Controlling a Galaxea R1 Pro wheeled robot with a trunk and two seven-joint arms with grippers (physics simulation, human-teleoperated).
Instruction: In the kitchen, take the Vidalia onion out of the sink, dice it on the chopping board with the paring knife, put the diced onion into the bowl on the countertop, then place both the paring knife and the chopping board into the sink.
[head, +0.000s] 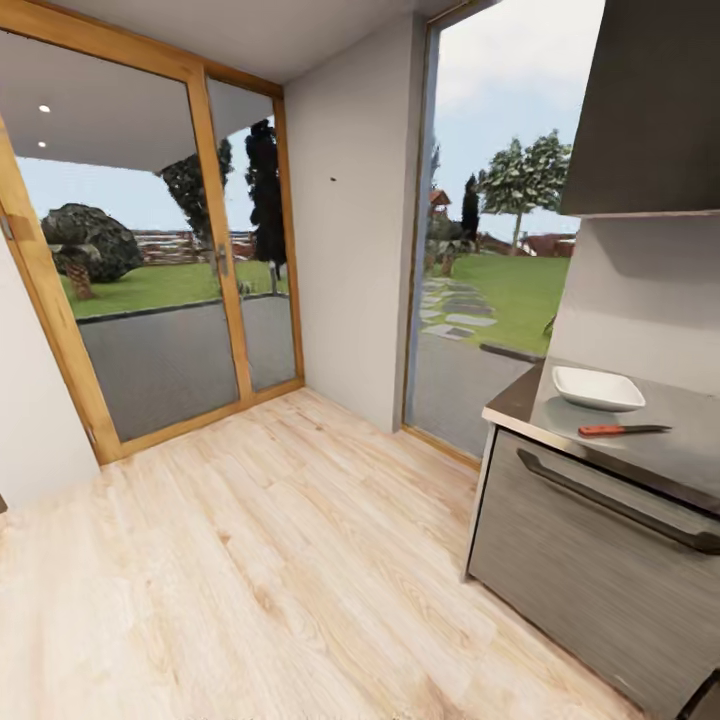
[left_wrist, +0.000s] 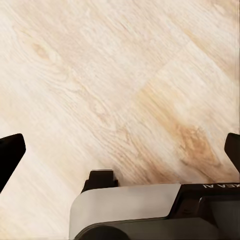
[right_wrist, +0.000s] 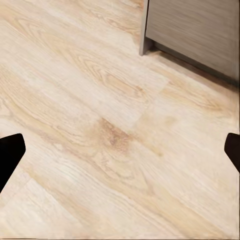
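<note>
The paring knife (head: 622, 430) lay lengthwise along the countertop (head: 690, 445), just in front of the white bowl (head: 597, 388), ahead and to the robot's right, nearer its right arm, while both grippers (left_wrist: 120, 147) (right_wrist: 120, 150) hung spread wide and empty over wood floor (head: 260, 560).

A wide stretch of light wood floor (head: 250, 560) lies open ahead, bounded by the glass door (head: 150, 270) and the white wall (head: 350, 200). To the right the dark cabinet (head: 590, 560) blocks passage, its bar handle (head: 610, 500) jutting forward. On the tabletop (head: 690, 440), the white bowl (head: 598, 388) near the end edge and the paring knife (head: 622, 430) just beside it occupy room; the rest is bare.
</note>
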